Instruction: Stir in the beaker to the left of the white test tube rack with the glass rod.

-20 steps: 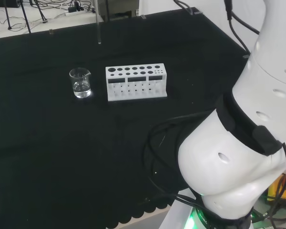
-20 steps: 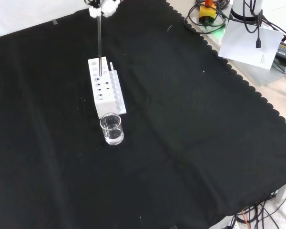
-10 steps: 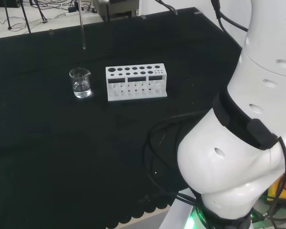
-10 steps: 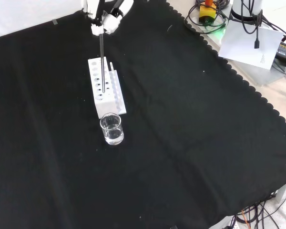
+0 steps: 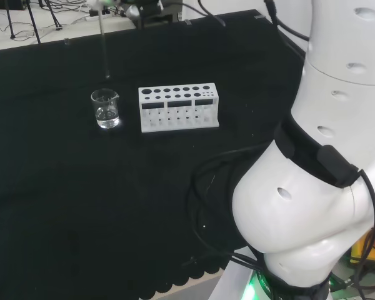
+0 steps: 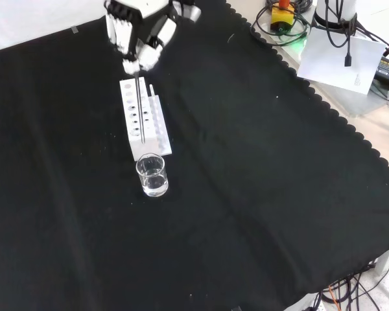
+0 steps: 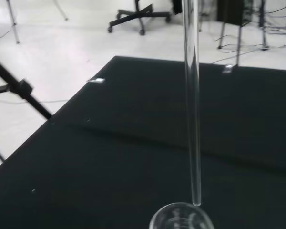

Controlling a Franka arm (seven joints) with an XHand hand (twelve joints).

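Below the curled fingers of the hand [image 6: 139, 35], the glass rod [image 6: 140, 103] hangs upright, pinched at its top end; its lower tip sits just above the rim of the beaker [image 5: 105, 108] and, in the wrist view, has not entered it. I judge the rod carried and nearly lined up, with lowering and stirring left to do. The beaker holds some clear liquid. Beside it stands the white test tube rack [image 5: 178, 107]. Count: one rod, one beaker, one rack, the last two on the black cloth [image 6: 279, 194].
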